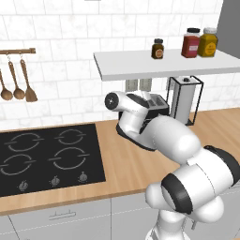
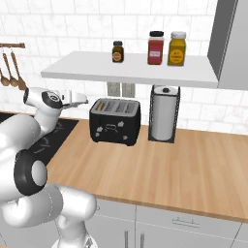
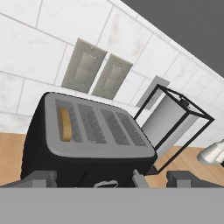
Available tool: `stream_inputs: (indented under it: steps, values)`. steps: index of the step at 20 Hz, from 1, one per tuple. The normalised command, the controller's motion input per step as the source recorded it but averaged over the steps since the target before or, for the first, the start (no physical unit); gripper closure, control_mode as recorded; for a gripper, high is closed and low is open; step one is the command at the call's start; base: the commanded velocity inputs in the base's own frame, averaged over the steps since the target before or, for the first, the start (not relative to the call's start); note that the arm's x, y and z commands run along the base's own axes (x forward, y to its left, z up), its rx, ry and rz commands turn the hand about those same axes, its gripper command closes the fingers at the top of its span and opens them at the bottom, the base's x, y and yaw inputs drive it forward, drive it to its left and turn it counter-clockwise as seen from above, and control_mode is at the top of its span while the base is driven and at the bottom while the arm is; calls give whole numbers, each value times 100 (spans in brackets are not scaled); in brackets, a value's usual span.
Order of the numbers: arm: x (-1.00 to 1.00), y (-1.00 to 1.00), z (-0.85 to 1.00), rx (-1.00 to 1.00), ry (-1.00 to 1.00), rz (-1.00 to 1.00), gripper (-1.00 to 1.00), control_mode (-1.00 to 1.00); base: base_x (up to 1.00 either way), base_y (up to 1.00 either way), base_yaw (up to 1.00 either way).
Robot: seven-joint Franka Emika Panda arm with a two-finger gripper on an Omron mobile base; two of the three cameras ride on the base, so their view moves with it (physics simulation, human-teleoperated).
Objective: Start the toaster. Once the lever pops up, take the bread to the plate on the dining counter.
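Gripper [image 3: 111, 178] spread wide, nothing between fingers, poised just in front of toaster [image 2: 115, 120]. Toaster on wooden counter [image 2: 169, 164] against tiled wall, just beside wire-framed paper towel stand [image 2: 163, 114]. Bread [image 3: 65, 124] sunk in one end slot, tan edge showing. Black hob [image 1: 47, 157] off to left. Three jars on shelf [image 2: 131, 70] above.

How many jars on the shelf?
3, all on the white shelf above the toaster: small dark jar leftmost, red jar in the middle, yellow jar rightmost. None looks hidden.
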Motion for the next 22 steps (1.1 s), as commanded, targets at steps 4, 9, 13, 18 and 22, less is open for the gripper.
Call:
stream_inputs:
  steps: [4, 9, 13, 18, 22]
  values:
    - [0, 0, 0, 0, 0, 0, -100, -100, 0, 0, 0]
    - [0, 0, 0, 0, 0, 0, -100, -100, 0, 0, 0]
    - [0, 0, 0, 0, 0, 0, -100, -100, 0, 0, 0]
    - [0, 0, 0, 0, 0, 0, -100, -100, 0, 0, 0]
    - [0, 0, 0, 0, 0, 0, -100, -100, 0, 0, 0]
